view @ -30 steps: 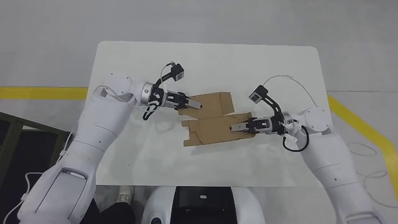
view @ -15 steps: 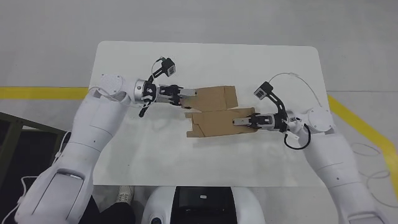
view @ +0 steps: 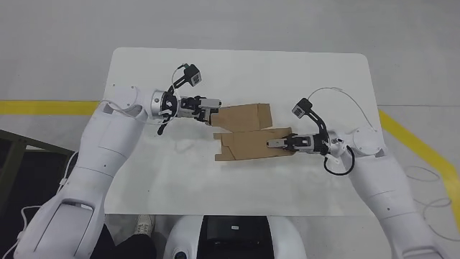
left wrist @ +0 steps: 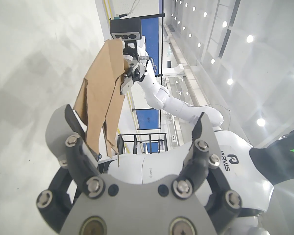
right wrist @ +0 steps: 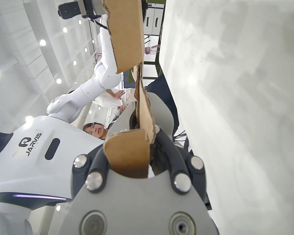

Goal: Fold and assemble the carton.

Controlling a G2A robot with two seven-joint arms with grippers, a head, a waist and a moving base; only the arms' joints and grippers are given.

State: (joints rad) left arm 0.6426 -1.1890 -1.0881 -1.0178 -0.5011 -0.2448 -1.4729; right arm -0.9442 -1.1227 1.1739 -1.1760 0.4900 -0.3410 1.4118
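Top camera first: the carton (view: 248,131) is over the middle of the white table (view: 144,180). It's a collapsed brown cardboard blank rather than a formed box, with two long panels side by side and notched flaps at their ends. The panel farther from the robot sits a little offset from the nearer one. On the wrist cameras the two panels meet along a crease and stand at an angle to each other, and the sheet is raised off the tabletop beside it. My right gripper (view: 273,144) comes in from the right end along the nearer panel. On the right wrist camera it's pinching the carton: a corner of cardboard runs down between the dark fingers (right wrist: 171,152), which are pressed onto it. My left gripper (view: 210,108) is at the opposite end, at the left edge of the farther panel. On the left wrist camera its two fingers are spread wide with an open gap between them. The carton's ragged end lies just beside one of them, and from this angle I can't tell whether the cardboard touches that finger or only passes behind it. Looking along the carton from there, I can see the right gripper clamped on the far edge. The two arms face each other along the carton's length, one at each end.
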